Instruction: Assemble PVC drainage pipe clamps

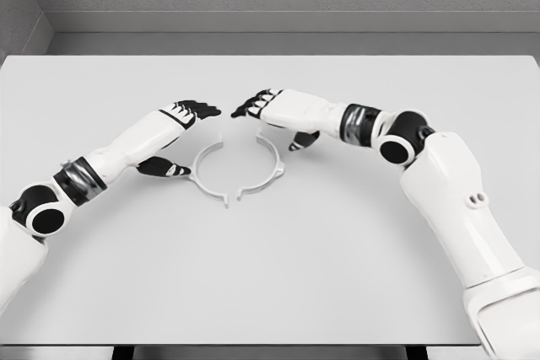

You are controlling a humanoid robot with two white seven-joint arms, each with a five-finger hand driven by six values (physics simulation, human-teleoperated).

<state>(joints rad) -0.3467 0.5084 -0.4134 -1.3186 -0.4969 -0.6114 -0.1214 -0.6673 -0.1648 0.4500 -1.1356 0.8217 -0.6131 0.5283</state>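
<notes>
Two clamp halves [211, 170], one table [270, 284].

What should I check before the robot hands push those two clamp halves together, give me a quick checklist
1. Both clamp halves on the table: left clamp half, right clamp half. Ok.
2. Open sides face each other. Ok.
3. Ends closed: gaps remain at top and bottom. Not ok.
4. Left robot hand beside its half, holding nothing. Ok.
5. Right robot hand beside its half, holding nothing. Ok.
6. Thumb contact with the halves. Cannot tell.
</notes>
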